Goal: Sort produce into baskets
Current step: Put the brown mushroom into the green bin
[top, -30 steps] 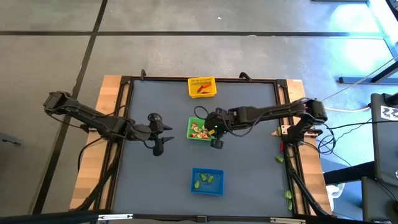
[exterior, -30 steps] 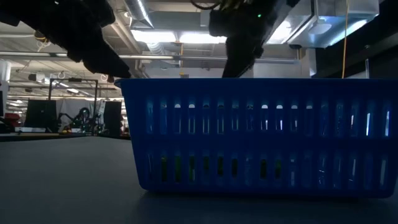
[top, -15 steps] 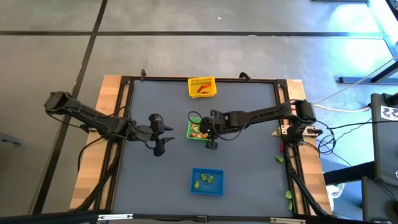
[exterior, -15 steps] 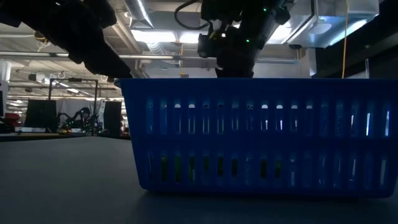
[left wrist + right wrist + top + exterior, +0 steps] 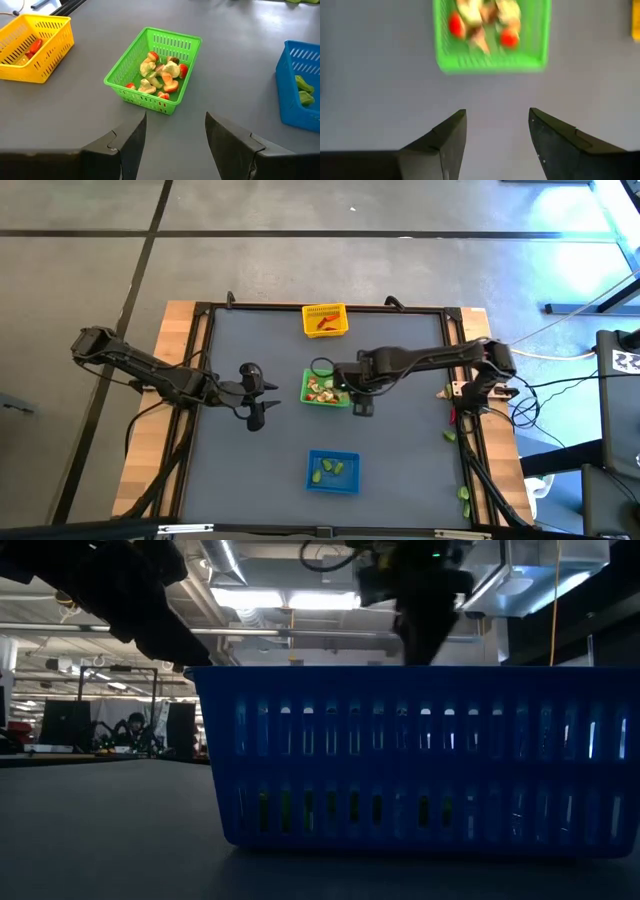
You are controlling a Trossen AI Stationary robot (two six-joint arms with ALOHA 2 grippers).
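Note:
The green basket [image 5: 325,388] sits mid-table and holds mixed produce [image 5: 161,76] in red, orange and pale green. The yellow basket [image 5: 325,319] at the far edge holds red pieces [image 5: 34,46]. The blue basket [image 5: 333,471] near the front holds light green pieces [image 5: 301,89]. My right gripper [image 5: 362,402] hangs just right of the green basket, open, with nothing between its fingers [image 5: 449,135]. My left gripper [image 5: 255,398] waits left of the green basket, open and empty [image 5: 175,137].
A few green pieces [image 5: 450,435] lie on the mat along its right edge, more near the front right corner [image 5: 465,498]. In the low view the blue basket [image 5: 415,755] fills the foreground and hides the table behind it.
My right gripper went left over the green basket, then drew back toward the table's right edge, and now hangs beside the basket's right side. The baskets have stayed in place.

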